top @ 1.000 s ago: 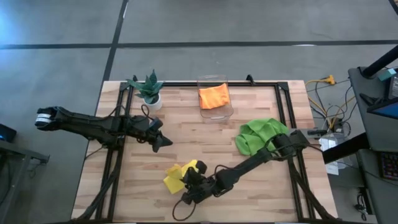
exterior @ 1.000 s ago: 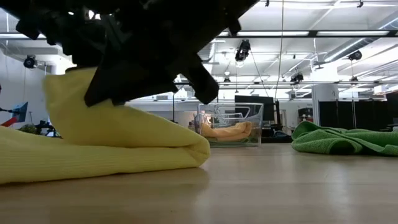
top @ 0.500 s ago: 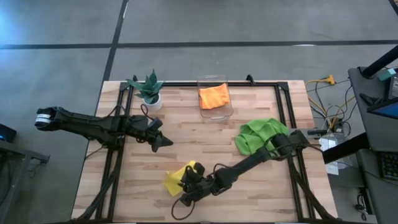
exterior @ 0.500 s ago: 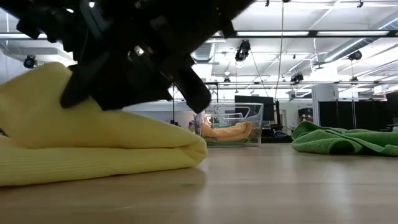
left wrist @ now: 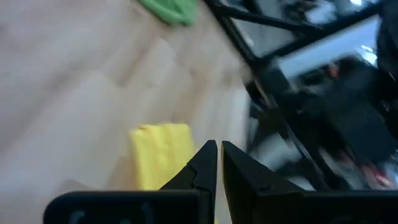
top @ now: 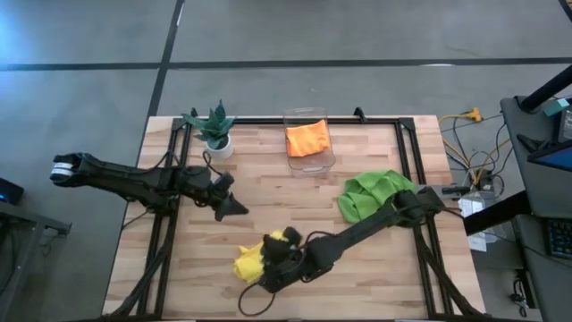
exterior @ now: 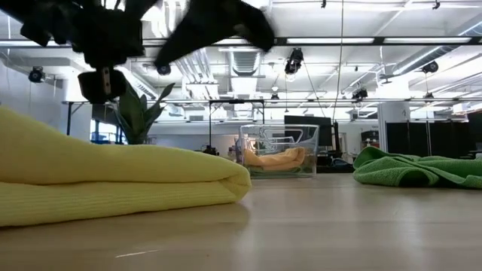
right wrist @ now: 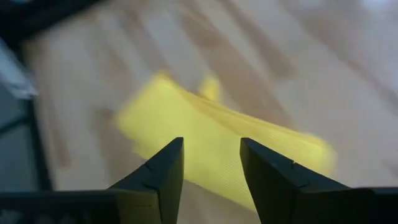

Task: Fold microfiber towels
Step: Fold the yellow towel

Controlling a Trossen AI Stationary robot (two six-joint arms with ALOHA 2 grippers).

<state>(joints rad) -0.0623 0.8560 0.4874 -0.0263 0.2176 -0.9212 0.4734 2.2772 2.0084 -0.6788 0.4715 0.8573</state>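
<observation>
A yellow microfiber towel (top: pixel 250 259) lies folded on the table near its front edge; in the low view its rounded fold (exterior: pixel 233 181) points toward the right. My right gripper (top: pixel 271 258) hangs open just above the towel, which shows between and beyond the fingers in the right wrist view (right wrist: pixel 211 165), untouched. My left gripper (top: pixel 238 208) hovers shut over the table's middle left, and the yellow towel (left wrist: pixel 158 152) shows past its fingers. A lime green towel (top: pixel 371 195) lies in a heap at the right. An orange towel (top: pixel 307 139) sits in the clear bin.
A clear plastic bin (top: pixel 311 161) stands at the far middle, and a small potted plant (top: pixel 214 128) at the far left. Dark frame rails (top: pixel 407 152) run along the table's sides. Bare wood (top: pixel 295 201) lies between the bin and the yellow towel.
My right gripper has opened, let go of the yellow towel and risen clear of it. The towel's raised upper layer has sunk flat onto the layer beneath, so the towel now lies folded over on the table.
</observation>
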